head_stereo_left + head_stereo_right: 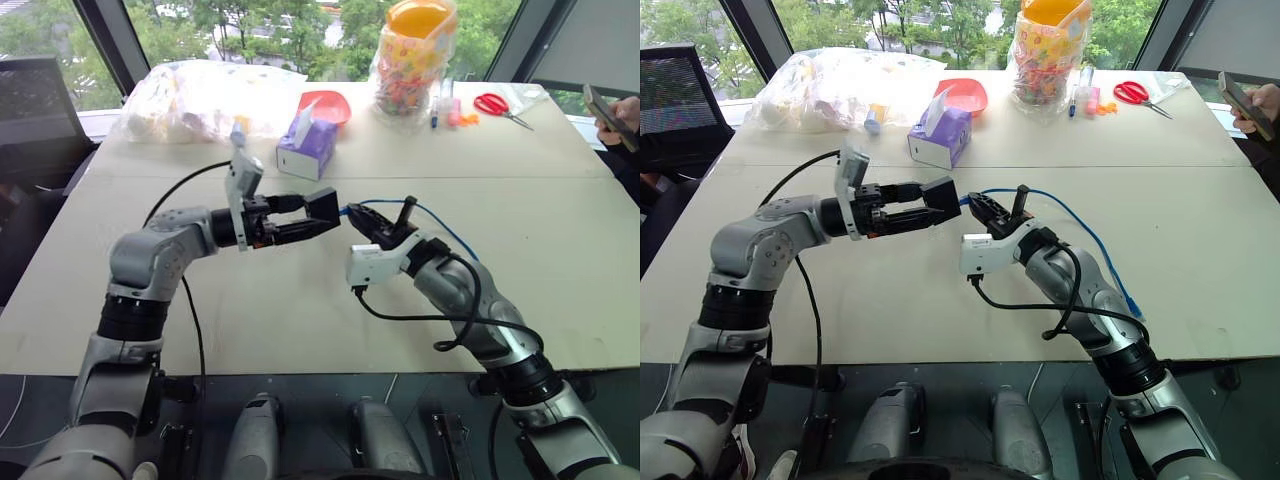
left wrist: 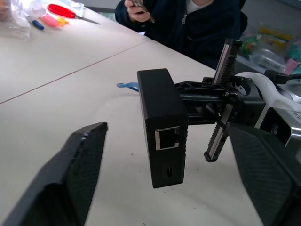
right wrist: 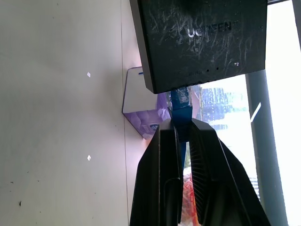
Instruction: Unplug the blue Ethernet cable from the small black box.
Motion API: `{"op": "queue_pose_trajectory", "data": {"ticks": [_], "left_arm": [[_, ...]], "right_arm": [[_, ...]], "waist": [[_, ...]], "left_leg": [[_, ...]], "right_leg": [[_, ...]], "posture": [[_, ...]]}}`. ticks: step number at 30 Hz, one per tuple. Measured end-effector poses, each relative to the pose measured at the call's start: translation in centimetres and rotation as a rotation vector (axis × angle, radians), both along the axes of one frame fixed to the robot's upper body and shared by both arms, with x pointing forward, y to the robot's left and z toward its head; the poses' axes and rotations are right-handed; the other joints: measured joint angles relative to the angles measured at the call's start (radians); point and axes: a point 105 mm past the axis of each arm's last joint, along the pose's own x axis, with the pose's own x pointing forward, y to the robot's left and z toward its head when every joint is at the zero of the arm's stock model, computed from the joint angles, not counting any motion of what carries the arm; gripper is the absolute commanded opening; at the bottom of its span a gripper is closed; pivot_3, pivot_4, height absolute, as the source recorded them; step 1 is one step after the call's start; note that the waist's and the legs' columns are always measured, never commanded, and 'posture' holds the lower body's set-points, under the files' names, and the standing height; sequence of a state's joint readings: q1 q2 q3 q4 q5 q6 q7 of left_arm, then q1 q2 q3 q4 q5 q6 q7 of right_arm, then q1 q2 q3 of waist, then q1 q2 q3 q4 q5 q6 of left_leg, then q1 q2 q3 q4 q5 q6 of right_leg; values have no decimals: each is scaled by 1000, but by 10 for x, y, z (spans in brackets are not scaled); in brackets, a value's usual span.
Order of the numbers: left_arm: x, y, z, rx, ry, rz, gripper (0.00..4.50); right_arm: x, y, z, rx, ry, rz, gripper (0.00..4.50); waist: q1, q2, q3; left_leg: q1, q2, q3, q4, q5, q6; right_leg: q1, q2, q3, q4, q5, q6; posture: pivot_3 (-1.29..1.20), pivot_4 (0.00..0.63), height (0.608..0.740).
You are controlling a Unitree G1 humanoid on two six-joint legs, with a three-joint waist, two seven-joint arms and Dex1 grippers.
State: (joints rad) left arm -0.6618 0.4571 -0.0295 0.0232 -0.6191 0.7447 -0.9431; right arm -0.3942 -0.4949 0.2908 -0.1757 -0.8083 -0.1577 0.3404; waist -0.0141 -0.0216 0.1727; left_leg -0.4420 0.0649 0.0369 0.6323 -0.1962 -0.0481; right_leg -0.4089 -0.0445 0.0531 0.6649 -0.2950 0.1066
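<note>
A: While both arms are raised over the middle of the worktop (image 1: 300, 310), where does the small black box (image 2: 162, 108) sit?

B: Off the surface, in the air between the 2 grippers. 1 empty port faces the left wrist camera.

A: State of the left gripper (image 1: 312, 215)?

B: Pincer part open. Its 2 fingers (image 2: 80, 165) stand either side of the box, and a gap shows on each side in the left wrist view, so no contact that I can see.

A: And the right gripper (image 1: 362, 222)?

B: Closed tight. The 2 fingers pinch the blue Ethernet cable (image 3: 180, 100) just behind its plug, right at the edge of the box. The plug looks seated in the box (the right wrist view shows blue running straight into the edge of the case).

A: Rest of the cable?

B: It arcs away from the right gripper, drops to the worktop and runs toward the near right edge.

A: Other items?

B: A purple tissue box (image 1: 308, 150) lies toward the far edge, just beyond the left gripper. Red scissors (image 1: 500, 105) are near the far right corner. A person's hand (image 1: 625, 108) holds a phone at the right edge.
</note>
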Motion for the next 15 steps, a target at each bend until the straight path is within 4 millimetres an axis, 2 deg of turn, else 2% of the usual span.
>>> {"op": "queue_pose_trajectory", "data": {"ticks": [5,6,15], "left_arm": [[4,1,-2,11,-16,29,651],[4,0,-2,9,-19,27,486],[7,0,-5,-2,-18,18,489]], "right_arm": [[0,0,1,0,-1,3,0],[0,-1,0,-3,0,3,0],[2,-2,3,-20,32,10,0]], "waist": [[-2,0,0],[-1,0,0],[0,0,0]], "left_leg": [[0,0,0,0,0,0],[0,0,0,0,0,0],[0,0,0,0,0,0]], "right_leg": [[0,0,0,0,0,0],[0,0,0,0,0,0],[0,0,0,0,0,0]], "posture": [[0,150,735],[0,150,735],[0,150,735]]}}
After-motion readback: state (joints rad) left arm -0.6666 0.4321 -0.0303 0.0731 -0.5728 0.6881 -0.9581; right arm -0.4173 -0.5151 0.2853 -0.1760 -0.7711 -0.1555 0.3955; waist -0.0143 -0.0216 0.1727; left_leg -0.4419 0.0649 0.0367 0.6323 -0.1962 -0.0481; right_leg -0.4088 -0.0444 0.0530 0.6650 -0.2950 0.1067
